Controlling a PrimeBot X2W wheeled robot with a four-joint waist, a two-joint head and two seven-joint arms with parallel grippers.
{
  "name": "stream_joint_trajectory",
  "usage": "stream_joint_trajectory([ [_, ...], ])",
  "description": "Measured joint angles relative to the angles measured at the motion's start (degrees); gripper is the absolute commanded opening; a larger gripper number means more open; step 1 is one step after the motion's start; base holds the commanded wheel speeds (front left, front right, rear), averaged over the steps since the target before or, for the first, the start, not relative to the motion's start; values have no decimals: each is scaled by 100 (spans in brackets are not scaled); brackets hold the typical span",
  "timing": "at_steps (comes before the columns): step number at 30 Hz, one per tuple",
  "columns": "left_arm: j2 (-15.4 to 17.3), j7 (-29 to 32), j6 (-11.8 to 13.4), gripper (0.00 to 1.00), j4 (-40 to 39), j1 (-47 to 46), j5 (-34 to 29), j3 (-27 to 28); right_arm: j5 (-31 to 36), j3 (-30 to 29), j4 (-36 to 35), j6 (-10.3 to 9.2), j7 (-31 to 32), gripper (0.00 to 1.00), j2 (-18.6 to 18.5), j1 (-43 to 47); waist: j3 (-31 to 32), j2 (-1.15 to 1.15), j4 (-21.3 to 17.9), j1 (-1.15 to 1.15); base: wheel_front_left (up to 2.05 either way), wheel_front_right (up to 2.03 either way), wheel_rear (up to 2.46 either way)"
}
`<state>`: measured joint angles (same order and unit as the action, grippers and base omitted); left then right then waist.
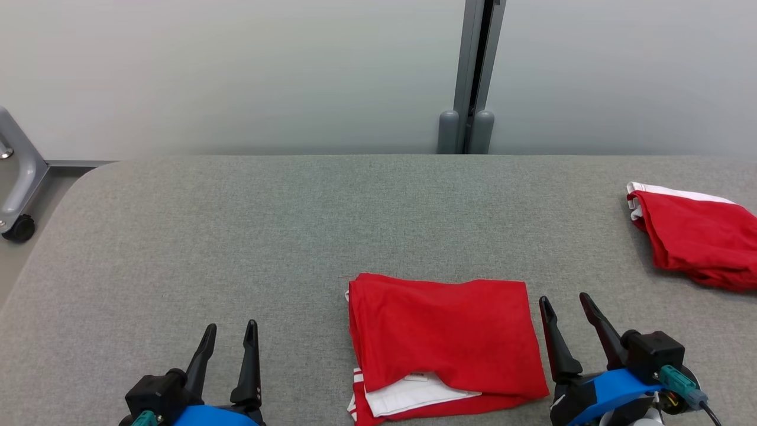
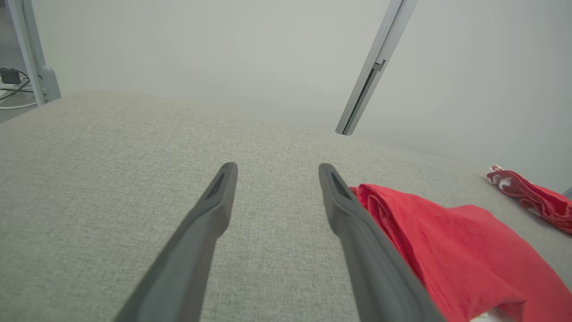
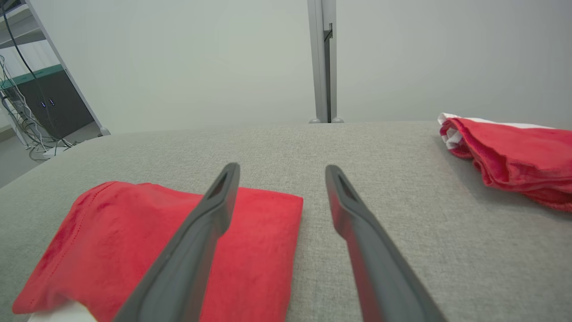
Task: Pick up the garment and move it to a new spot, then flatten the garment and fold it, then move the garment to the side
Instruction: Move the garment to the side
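Grey woven fabric covers the counter, with pale wall panels and a grey post behind it.

The left end effector hovers low over bare fabric with its fingers spread and nothing between them. The right end effector is likewise spread and empty, just beside the right edge of the folded red garment.

That garment lies at the near middle of the counter as a tidy rectangle. A white layer pokes out from under its near edge. The folding looks done, so the move to the side is probably what remains.

The likeliest failure is a pinch that catches only the top red layer. Lifting it then would peel the stack open and undo the fold. The protruding white layer is the weak point, since it could slide out or trail if the lower layers are not gathered in. Dragging instead of lifting is also risky, because the textured cover may hold the bottom layer and bunch it.

A second red garment, already folded, lies well apart at the far right. Carrying the near one that way could land it on the other or tangle the two. The like colours could also lead to the wrong piece being grabbed.
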<state>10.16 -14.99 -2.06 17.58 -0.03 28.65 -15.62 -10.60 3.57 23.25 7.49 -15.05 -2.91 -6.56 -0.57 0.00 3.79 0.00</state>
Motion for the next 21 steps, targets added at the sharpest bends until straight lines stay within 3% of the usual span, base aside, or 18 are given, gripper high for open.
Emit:
stream_joint_trajectory([
  [6,1,0,19,100,2,-25,-45,93,219,-138,45,0,343,100,0,-84,-48,0,46,0,0,0,0],
  [15,58,0,102,100,-157,3,-101,511,624,-370,127,0,2089,100,2,-283,-194,0,271,0,0,0,0],
  [21,-75,-1,49,100,-181,80,-170,544,549,-533,276,0,2842,100,-3,-438,-325,0,467,0,0,0,0],
])
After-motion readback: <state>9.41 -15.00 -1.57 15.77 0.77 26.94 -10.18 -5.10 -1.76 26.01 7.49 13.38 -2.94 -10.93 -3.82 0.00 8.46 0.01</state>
